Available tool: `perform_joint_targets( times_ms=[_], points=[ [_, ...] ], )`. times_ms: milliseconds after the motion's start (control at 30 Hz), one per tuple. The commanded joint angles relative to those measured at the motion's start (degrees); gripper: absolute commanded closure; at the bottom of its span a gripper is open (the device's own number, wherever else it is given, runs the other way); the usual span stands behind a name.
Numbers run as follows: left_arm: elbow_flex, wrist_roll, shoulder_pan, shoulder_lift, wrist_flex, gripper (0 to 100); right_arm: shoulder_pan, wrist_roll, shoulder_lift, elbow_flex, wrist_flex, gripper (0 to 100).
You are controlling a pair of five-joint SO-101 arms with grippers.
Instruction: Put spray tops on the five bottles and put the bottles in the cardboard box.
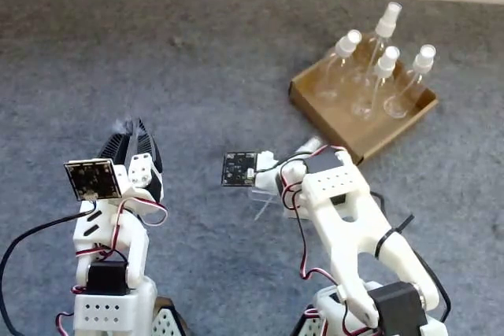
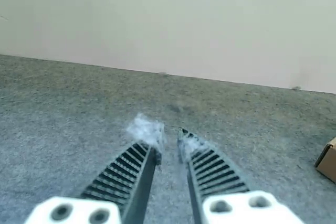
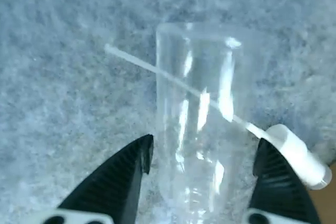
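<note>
Clear plastic bottle (image 3: 199,119) lies btwn spread right claw (image 3: 203,145) (spray top (image 3: 294,153) across it); left claw (image 2: 169,142) barely parted.

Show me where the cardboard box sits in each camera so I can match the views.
High view: cardboard box upper right, four capped bottles in it.
Left wrist view: one box corner at the frame edge, beyond the left gripper.
Right wrist view: a tan sliver, probably the box, past the spray top of the loose bottle.
Shared landmark: the grey carpet; the loose bottle links high and right wrist views.
</note>
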Motion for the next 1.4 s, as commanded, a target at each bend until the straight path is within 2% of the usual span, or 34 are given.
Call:
perform_joint_targets(
  times_ms=[0,200,333,733,933,1200,1367],
  points=[
    [1.1,-0.5,0.9,0.1,0.5,99,0.7,0.8,-1.9,0.1,-0.1,72.4],
    [1.1,-0.6,0.9,0.1,0.5,99,0.7,0.4,-2.7,-0.3,0.4,72.4],
    [1.1,-0.6,0.9,0.1,0.5,99,1.5,-1.7,-5.8,-0.6,5.1,72.4],
    [1.1,-0.6,1.0,0.1,0.5,99,1.2,-30.3,-28.9,-3.0,6.1,72.4],
    [1.1,-0.6,1.0,0.1,0.5,99,1.5,-40.7,-42.9,5.9,14.4,72.2],
    [1.1,-0.6,1.1,0.1,0.5,99,1.5,-59.7,-60.8,14.4,6.1,72.2],
    [1.1,-0.6,1.1,0.1,0.5,99,1.5,-75.6,-61.7,14.9,4.7,72.2]
  ],
)
